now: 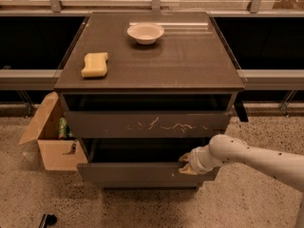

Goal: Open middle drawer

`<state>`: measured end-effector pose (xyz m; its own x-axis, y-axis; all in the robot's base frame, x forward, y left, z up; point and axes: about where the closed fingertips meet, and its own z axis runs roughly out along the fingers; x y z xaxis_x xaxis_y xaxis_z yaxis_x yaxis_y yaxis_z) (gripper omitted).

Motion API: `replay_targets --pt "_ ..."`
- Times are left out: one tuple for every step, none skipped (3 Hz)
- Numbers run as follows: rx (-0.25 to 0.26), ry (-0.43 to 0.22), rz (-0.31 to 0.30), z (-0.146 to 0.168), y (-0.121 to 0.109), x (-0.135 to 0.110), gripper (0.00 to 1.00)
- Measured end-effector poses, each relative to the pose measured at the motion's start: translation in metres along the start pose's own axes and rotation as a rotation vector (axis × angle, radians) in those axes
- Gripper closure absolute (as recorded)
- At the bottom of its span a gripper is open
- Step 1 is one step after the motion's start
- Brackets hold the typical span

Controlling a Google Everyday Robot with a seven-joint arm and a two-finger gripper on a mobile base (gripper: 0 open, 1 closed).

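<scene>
The middle drawer is a plain dark-grey handleless front, pulled part way out of the cabinet, with a dark gap behind its top edge. My gripper is at the right end of that front. Its tan fingers are closed over the front's top edge, one inside and one outside. The white arm reaches in from the right. The inside of the drawer is in shadow.
The scratched top drawer front sits just above, slightly out. A yellow sponge and a white bowl are on the cabinet top. An open cardboard box stands on the floor at the left. A small black object lies front left.
</scene>
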<state>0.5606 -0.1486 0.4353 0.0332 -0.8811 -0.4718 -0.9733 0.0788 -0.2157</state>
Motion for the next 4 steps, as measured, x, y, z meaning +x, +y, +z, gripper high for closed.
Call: replay_targets --pt "0.000 0.000 0.000 0.0000 0.0000 0.0000 0.55" --pt "0.000 0.000 0.000 0.0000 0.0000 0.0000 0.31" --pt "0.000 -0.001 -0.002 0.0009 0.0004 0.0001 0.08" --pt "-0.011 0.006 -0.020 0.0064 0.0041 0.0002 0.00"
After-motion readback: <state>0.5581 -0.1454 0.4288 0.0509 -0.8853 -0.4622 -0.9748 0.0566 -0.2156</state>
